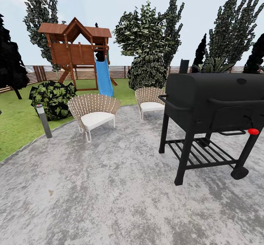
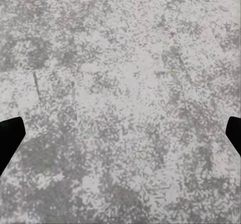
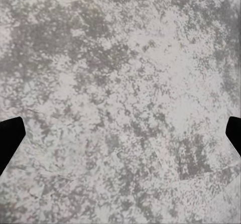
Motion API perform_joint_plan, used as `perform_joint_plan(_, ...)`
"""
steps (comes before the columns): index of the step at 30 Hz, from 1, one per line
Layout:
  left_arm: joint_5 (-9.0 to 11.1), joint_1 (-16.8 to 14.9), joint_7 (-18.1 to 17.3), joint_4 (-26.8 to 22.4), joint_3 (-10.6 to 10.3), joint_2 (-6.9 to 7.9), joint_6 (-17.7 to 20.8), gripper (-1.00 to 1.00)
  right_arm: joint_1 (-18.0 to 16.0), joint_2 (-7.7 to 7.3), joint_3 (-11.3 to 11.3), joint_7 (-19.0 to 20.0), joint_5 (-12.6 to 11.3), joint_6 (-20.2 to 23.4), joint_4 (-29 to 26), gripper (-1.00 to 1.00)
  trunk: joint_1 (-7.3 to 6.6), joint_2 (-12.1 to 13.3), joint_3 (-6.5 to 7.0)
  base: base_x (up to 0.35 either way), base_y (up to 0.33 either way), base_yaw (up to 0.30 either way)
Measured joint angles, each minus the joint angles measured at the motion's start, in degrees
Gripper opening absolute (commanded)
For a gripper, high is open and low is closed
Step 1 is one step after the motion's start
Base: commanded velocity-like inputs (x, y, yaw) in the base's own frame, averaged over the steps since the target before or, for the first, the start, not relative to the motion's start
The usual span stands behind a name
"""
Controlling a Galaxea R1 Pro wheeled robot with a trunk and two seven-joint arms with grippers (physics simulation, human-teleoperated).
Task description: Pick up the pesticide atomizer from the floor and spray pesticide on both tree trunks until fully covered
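Observation:
The pesticide atomizer is out of view, but the trees are in view. The garden's green lawn [image 1: 16,126] lies at the left, beyond a grey speckled paved patio [image 1: 110,193], with the brown slat fence [image 1: 119,71] behind it. In the left wrist view my left gripper [image 2: 120,136] is open over bare paving, its dark fingertips [image 2: 9,136] far apart at the frame's edges. The right wrist view has my right gripper [image 3: 120,136] open the same way, with black fingertips [image 3: 9,136] wide apart and nothing between them.
A black barbecue grill [image 1: 212,109] stands close at the right. Two wicker chairs [image 1: 93,111] [image 1: 149,100] sit at the patio's far edge. A grey bollard lamp [image 1: 44,121], a round shrub [image 1: 53,98], a wooden playset with a blue slide [image 1: 79,51] and dark conifers [image 1: 231,32] lie beyond.

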Motion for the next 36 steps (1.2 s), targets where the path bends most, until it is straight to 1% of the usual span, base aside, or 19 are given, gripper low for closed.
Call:
perform_joint_plan(3, -0.02, -0.27, 0.02, 0.53, 0.17, 0.36, -1.17, 1.0, -0.17, 0.33, 0.07, 0.01, 0.09, -0.83, 0.35, 1.0, 0.0, 0.0, 0.0, 0.0, 0.0, 0.0)
perform_joint_plan(7, -0.03, -0.42, 0.05, 0.93, 0.26, 1.05, -1.82, 1.0, -0.25, 1.55, 0.06, -0.02, 0.18, -1.38, 0.6, 1.0, 0.0, 0.0, 0.0, 0.0, 0.0, -0.011)
perform_joint_plan(11, -0.03, -0.45, 0.05, 1.13, 0.28, 1.21, -1.88, 1.0, -0.26, 2.06, 0.07, 0.02, 0.2, -1.46, 0.7, 1.0, 0.0, 0.0, 0.0, 0.0, 0.0, -0.137)
perform_joint_plan(24, -0.03, -0.46, 0.14, 1.25, 0.32, 1.31, -1.98, 1.0, -0.27, 2.67, 0.14, 0.06, 0.21, -1.53, 1.89, 1.0, 0.0, 0.0, 0.0, 0.0, 0.0, -0.274)
perform_joint_plan(36, -0.03, -0.46, 0.14, 1.25, 0.29, 1.27, -1.99, 1.0, -0.27, 2.74, 0.14, 0.06, 0.21, -1.51, 1.96, 1.0, 0.0, 0.0, 0.05, 0.0, 0.0, -0.289)
